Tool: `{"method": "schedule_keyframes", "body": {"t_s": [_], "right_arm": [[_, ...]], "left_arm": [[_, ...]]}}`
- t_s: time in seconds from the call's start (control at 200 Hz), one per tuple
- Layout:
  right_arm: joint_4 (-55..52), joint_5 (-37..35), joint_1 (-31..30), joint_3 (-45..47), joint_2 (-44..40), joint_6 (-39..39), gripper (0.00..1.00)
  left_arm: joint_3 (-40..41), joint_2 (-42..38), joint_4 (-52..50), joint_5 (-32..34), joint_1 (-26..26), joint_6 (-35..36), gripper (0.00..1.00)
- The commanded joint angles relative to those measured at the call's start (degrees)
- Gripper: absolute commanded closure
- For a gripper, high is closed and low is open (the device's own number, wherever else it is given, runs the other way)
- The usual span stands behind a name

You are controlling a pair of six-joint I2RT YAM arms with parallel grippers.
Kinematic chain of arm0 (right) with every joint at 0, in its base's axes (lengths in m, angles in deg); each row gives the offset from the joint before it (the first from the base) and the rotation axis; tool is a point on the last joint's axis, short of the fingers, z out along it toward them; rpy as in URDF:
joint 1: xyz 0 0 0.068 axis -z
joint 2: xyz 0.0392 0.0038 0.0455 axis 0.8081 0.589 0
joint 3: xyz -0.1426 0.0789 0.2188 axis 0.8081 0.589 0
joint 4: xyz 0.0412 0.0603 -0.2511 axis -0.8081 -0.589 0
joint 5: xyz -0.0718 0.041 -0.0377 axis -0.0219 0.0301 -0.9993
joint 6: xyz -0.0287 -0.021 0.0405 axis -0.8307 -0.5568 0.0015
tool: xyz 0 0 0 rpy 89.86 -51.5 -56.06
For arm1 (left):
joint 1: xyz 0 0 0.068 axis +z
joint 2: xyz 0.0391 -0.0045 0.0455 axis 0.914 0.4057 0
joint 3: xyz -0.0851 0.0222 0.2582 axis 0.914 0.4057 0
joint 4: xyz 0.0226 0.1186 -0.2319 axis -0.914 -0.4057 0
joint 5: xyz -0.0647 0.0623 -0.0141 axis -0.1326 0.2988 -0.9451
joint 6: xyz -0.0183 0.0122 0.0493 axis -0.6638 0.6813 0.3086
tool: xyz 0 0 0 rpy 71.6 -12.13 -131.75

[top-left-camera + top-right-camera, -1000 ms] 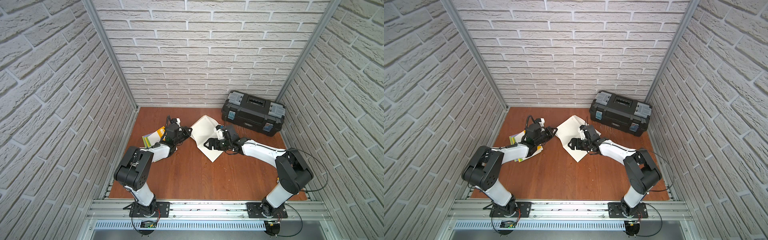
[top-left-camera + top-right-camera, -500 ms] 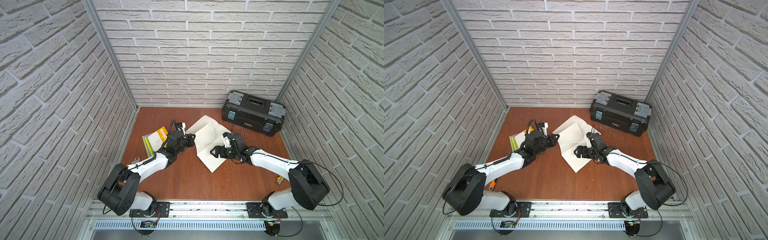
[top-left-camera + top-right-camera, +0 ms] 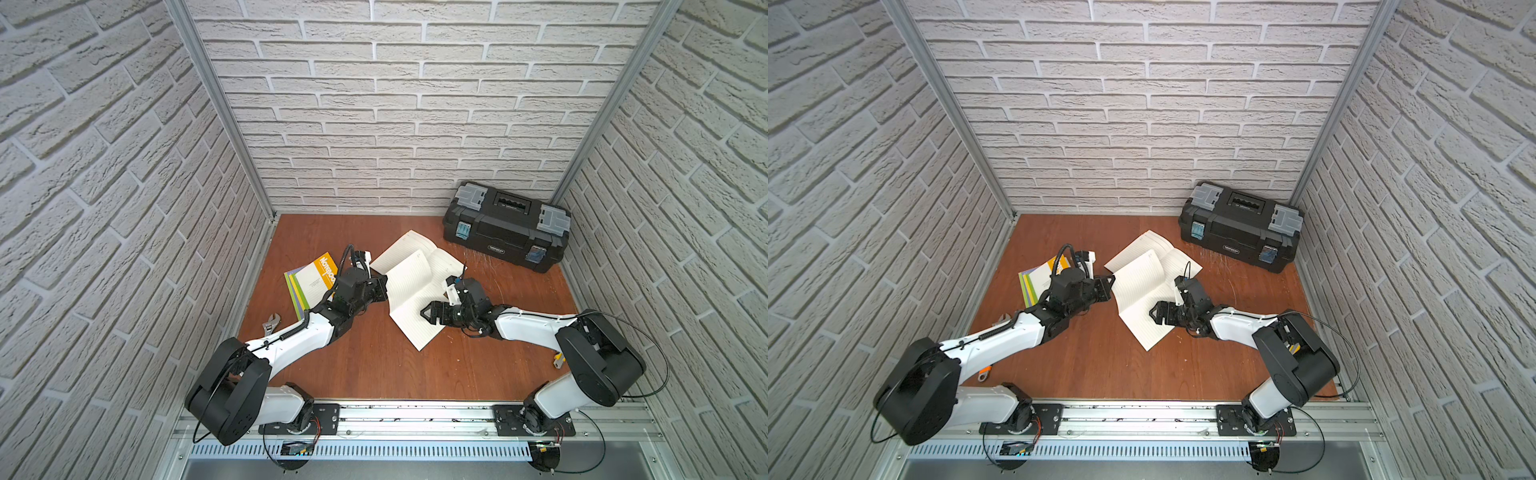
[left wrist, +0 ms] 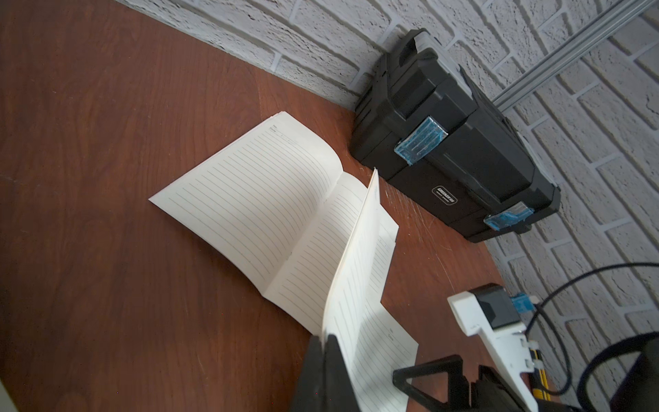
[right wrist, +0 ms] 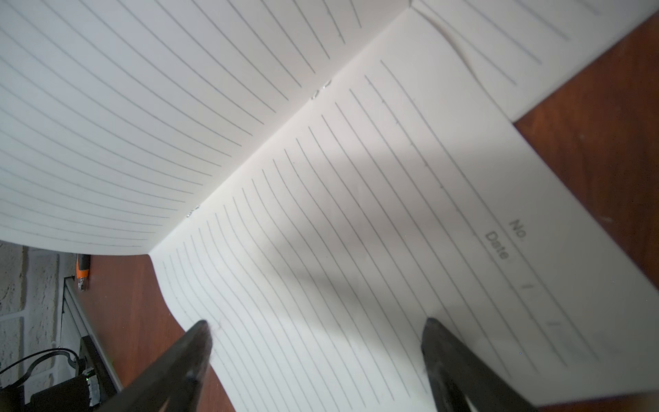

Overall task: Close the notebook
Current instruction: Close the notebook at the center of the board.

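Notebook (image 3: 409,282) clamped in left gripper (image 4: 326,342); right gripper (image 5: 316,324), spread wide, seemingly touches it.

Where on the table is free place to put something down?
Free: the front of the table, between the left arm and right arm, before the open notebook; the back left corner, behind the closed notebook. Crowded: around the open notebook, and the gap to the toolbox.
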Motion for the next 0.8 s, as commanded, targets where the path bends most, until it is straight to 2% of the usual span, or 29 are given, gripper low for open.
{"method": "schedule_keyframes", "body": {"t_s": [0.0, 0.18, 0.465, 0.59, 0.795], "right_arm": [[-1.11, -0.61, -0.32, 2.26, 2.38, 0.65, 0.08], [-2.33, -1.16, -0.32, 2.45, 1.91, 0.35, 0.08], [1.78, -0.54, -0.32, 5.50, 1.15, 0.36, 0.08], [3.21, 0.57, -0.40, 7.38, -1.17, 0.27, 0.08], [-2.26, -0.01, -0.41, 7.38, -8.01, -1.47, 0.08]], "left_arm": [[1.95, -1.94, 0.60, -0.25, -2.35, 2.63, 1.00], [7.71, -1.90, 7.15, -2.49, -7.16, 2.51, 0.94], [9.77, 0.94, 10.15, -3.89, -11.47, 3.25, 0.71], [9.71, 2.87, 11.32, -4.76, -11.58, 3.12, 0.70], [7.73, 6.09, 11.43, -5.48, -11.62, 3.59, 0.69]]}}
